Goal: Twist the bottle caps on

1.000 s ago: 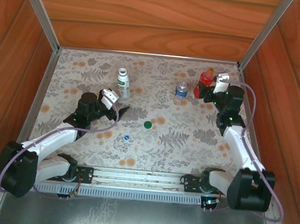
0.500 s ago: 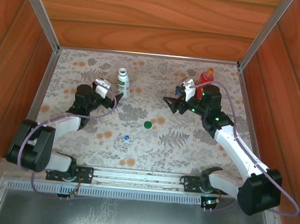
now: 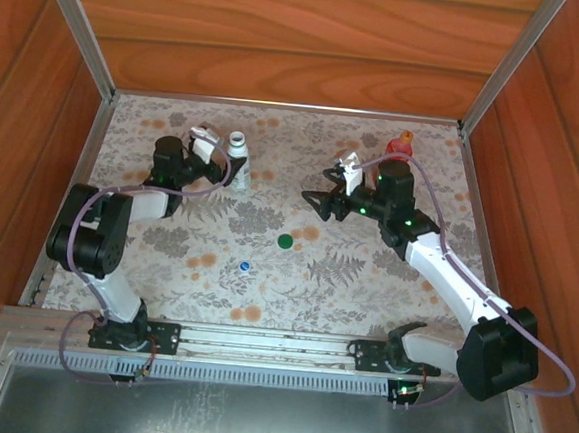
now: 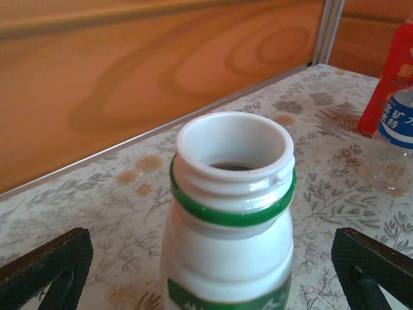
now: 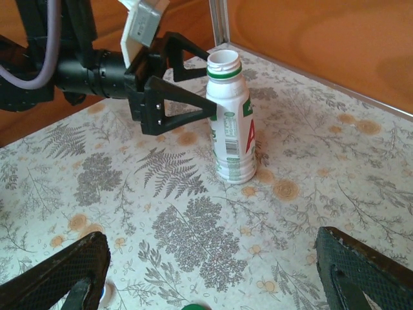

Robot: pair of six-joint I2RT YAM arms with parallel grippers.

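The white bottle (image 3: 237, 155) with a green label stands uncapped at the back left. My left gripper (image 3: 228, 166) is open, one finger on each side of it. In the left wrist view its open neck (image 4: 231, 155) rises between the two fingertips (image 4: 48, 271), and no touch shows. My right gripper (image 3: 317, 204) hangs open over the middle of the table, pointing left at the white bottle (image 5: 232, 129). The green cap (image 3: 286, 241) and the blue cap (image 3: 245, 266) lie loose on the table. The red bottle (image 3: 399, 151) has an orange top. The clear bottle (image 4: 395, 148) stands beside the red one (image 4: 392, 71).
Wooden walls with metal rails (image 3: 278, 105) close in the flowered table on three sides. Between the white bottle and my right gripper (image 5: 213, 278) the floral mat (image 5: 193, 232) lies bare, with the green cap (image 5: 193, 307) at the view's lower edge.
My left gripper has reached toward the back and now straddles the white bottle. My right arm has swung left, away from the red bottle, to the middle of the table.
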